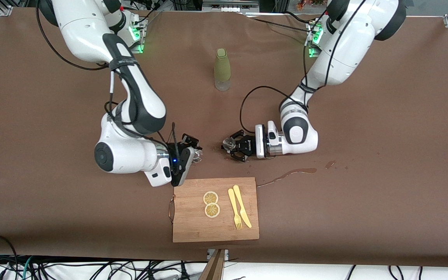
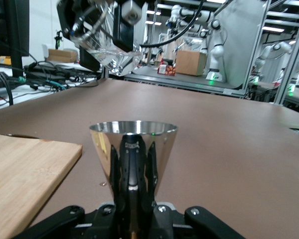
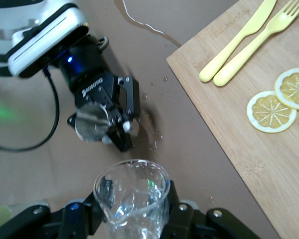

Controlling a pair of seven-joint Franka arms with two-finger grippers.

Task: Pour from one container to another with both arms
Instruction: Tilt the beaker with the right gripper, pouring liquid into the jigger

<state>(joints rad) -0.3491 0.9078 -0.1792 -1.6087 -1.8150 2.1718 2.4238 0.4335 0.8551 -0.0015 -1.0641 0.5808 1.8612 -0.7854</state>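
Observation:
My left gripper (image 1: pixel 235 148) reaches in low from the left arm's end of the table and is shut on a shiny cone-shaped metal cup (image 1: pixel 230 143). In the left wrist view the cup (image 2: pixel 104 139) stands upright, mouth up, with the gripper (image 2: pixel 132 167) clamped on its side. My right gripper (image 1: pixel 193 153) is shut on a clear glass beaker (image 1: pixel 198 155) and hangs tilted a short way from the cup. The right wrist view looks into the beaker (image 3: pixel 132 191), clamped in that gripper (image 3: pixel 134 206), with the metal cup (image 3: pixel 92 123) past its lip. The tilted beaker (image 2: pixel 109 52) shows above the cup.
A wooden cutting board (image 1: pixel 193 225) lies nearer the front camera, carrying two lemon slices (image 1: pixel 211 204) and a yellow knife and fork (image 1: pixel 239 206). A green bottle (image 1: pixel 222 69) stands farther back. A streak of spilled liquid (image 1: pixel 286 177) and droplets wet the brown table beside the board.

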